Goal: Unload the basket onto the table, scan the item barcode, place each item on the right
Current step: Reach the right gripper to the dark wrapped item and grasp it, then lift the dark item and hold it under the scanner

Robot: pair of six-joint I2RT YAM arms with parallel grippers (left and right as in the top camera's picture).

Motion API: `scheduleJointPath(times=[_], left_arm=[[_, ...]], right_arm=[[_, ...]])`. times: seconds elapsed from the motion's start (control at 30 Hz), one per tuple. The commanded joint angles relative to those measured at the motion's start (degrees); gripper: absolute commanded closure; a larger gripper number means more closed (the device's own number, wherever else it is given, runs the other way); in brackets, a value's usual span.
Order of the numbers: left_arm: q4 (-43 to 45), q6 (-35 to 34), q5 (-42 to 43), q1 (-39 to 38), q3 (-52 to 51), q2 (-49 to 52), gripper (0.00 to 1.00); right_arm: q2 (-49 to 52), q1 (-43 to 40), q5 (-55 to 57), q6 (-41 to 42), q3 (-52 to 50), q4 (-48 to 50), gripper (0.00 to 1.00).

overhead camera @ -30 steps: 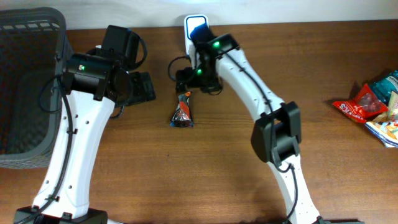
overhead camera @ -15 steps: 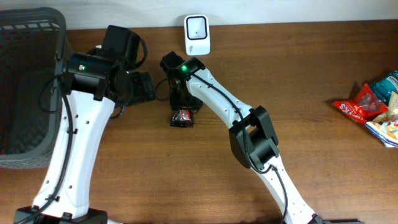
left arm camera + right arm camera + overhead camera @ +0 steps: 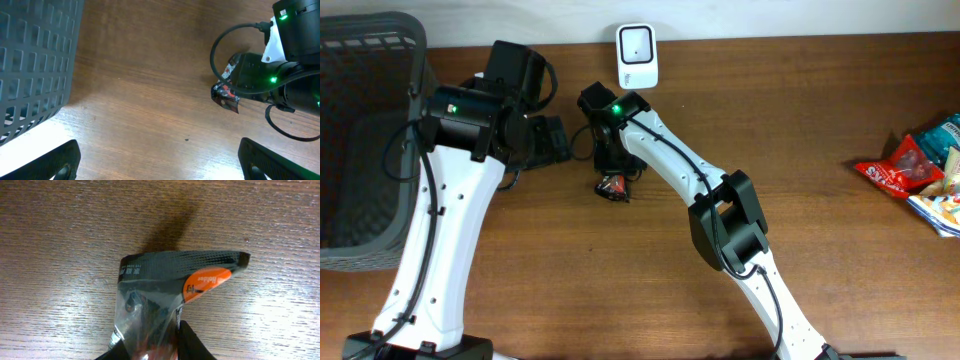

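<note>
Packet (image 3: 165, 280) pinched at end by right hand (image 3: 155, 349), likely for carry to scanner (image 3: 637, 45) at top centre; left hand (image 3: 160, 167) wide, idle.

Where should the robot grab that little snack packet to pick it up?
Pinch the packet across its narrow width, coming straight down from above. It is a thin, soft bag on the table with bare wood all round it, so the fingers can fit on both long sides. The right gripper pinches it across the width like that.
</note>
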Motion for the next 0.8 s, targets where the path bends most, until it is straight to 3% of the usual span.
scheduleJointPath(times=[0.0,0.27,0.33,0.53,0.77], left_arm=[[0.1,0.9,-0.6,0.0,0.2,-0.2,0.01],[0.1,0.9,-0.6,0.0,0.2,-0.2,0.01],[0.1,0.9,-0.6,0.0,0.2,-0.2,0.01],[0.1,0.9,-0.6,0.0,0.2,-0.2,0.01],[0.1,0.9,-0.6,0.0,0.2,-0.2,0.01]], right_arm=[[-0.1,-1.9,0.8,0.5,0.6,0.0,0.86],[-3.6,-6.1,-2.0,-5.3,0.6,1.7,0.89],[-4.3,-6.3,-1.9,-5.6,0.6,1.9,0.96],[-4.3,-6.7,-1.8,-6.0,1.3,2.0,0.96],[-4.3,-9.6,5.5,-16.6,15.7,6.2,0.96]])
